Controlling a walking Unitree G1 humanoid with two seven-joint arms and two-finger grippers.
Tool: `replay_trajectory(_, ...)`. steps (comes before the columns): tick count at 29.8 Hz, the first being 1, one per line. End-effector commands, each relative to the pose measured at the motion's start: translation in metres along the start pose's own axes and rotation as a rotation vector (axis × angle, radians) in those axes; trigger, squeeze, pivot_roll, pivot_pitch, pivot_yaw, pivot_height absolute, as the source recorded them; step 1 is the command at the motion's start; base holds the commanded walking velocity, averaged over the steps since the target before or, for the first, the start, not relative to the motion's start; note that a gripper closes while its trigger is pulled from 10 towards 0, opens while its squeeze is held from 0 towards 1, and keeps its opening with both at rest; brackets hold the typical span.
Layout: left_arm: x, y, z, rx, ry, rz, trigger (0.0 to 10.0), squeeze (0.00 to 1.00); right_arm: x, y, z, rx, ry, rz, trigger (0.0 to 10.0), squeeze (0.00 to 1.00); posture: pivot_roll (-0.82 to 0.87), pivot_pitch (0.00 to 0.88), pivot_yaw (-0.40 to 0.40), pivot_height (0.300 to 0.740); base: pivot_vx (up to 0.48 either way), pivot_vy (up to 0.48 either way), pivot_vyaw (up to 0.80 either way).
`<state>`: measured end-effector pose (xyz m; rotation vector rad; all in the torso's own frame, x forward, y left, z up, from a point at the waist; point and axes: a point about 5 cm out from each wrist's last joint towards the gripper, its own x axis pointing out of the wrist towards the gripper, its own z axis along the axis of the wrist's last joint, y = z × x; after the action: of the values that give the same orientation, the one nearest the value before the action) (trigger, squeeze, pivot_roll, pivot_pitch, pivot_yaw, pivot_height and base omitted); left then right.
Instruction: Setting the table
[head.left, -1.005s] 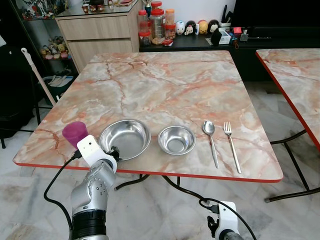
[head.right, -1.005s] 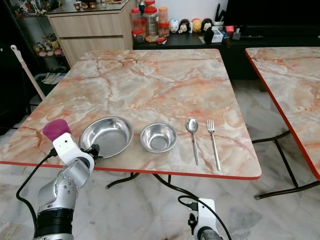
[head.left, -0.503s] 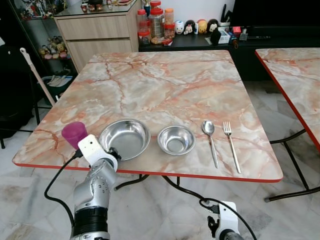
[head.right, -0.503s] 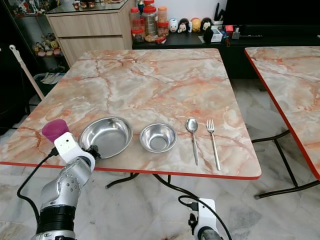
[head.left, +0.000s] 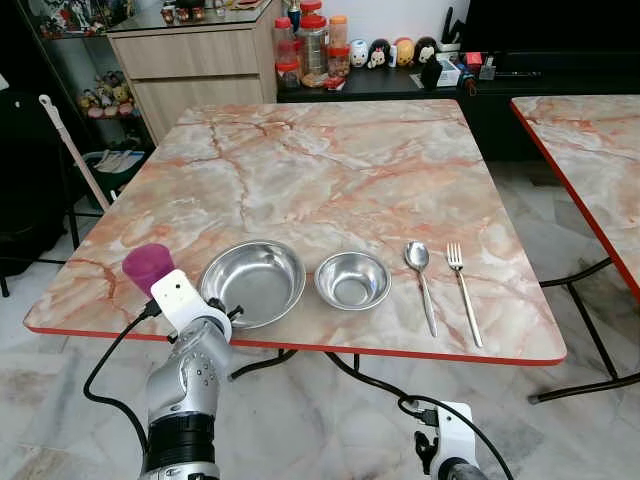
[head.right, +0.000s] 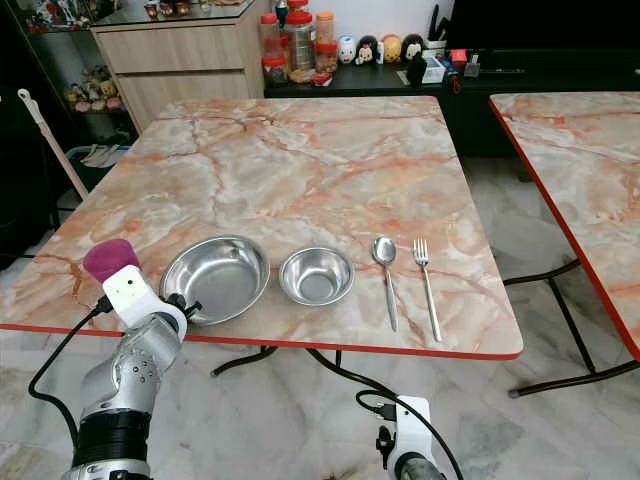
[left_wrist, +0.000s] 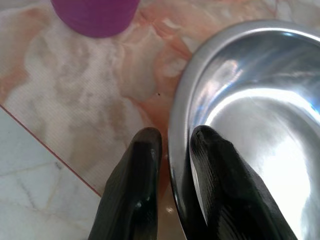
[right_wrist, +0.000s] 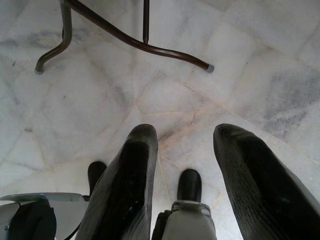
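A large steel bowl (head.left: 255, 282) sits near the front edge of the marble table (head.left: 330, 170). My left gripper (head.left: 226, 312) is partly open astride the bowl's near rim. In the left wrist view, one finger (left_wrist: 135, 165) is outside the rim and the other inside the large steel bowl (left_wrist: 260, 100). A purple cup (head.left: 147, 266) stands to the bowl's left. To its right lie a small steel bowl (head.left: 352, 280), a spoon (head.left: 420, 275) and a fork (head.left: 462, 290) in a row. My right gripper (right_wrist: 185, 145) hangs open over the floor.
A second marble table (head.left: 590, 150) stands to the right across a gap of tiled floor. Behind are a wooden cabinet (head.left: 200, 60) and jars (head.left: 312, 45) on a dark shelf. A mop handle (head.left: 70, 150) leans at the left. Metal table legs (right_wrist: 130, 40) cross the floor.
The large bowl has shifted slightly to the right, toward the small bowl, with my left gripper on its rim. The right arm has stayed still.
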<state>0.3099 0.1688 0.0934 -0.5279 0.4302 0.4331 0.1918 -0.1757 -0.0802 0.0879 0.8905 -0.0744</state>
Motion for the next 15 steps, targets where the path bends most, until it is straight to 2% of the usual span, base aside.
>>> replay_trajectory(1, 0.001, 0.002, 0.006, -0.022, -0.029, 0.021, 0.0, 0.0, 0.001, 0.002, 0.003, 0.01, -0.004, 0.001, 10.0, 0.0, 0.07, 0.003, 0.074, 0.74, 0.0, 0.0, 0.0)
replay_trajectory(14, -0.004, 0.001, 0.018, -0.091, -0.114, -0.015, 0.0, 0.0, 0.002, 0.004, 0.006, 0.0, -0.006, 0.008, 10.0, 0.0, 0.08, 0.0, 0.062, 0.74, 0.0, 0.0, 0.0)
replay_trajectory(15, -0.006, -0.001, 0.022, -0.122, -0.144, -0.043, 0.0, 0.0, 0.002, 0.004, 0.007, -0.002, -0.007, 0.011, 10.0, 0.0, 0.09, 0.0, 0.057, 0.74, 0.0, 0.0, 0.0)
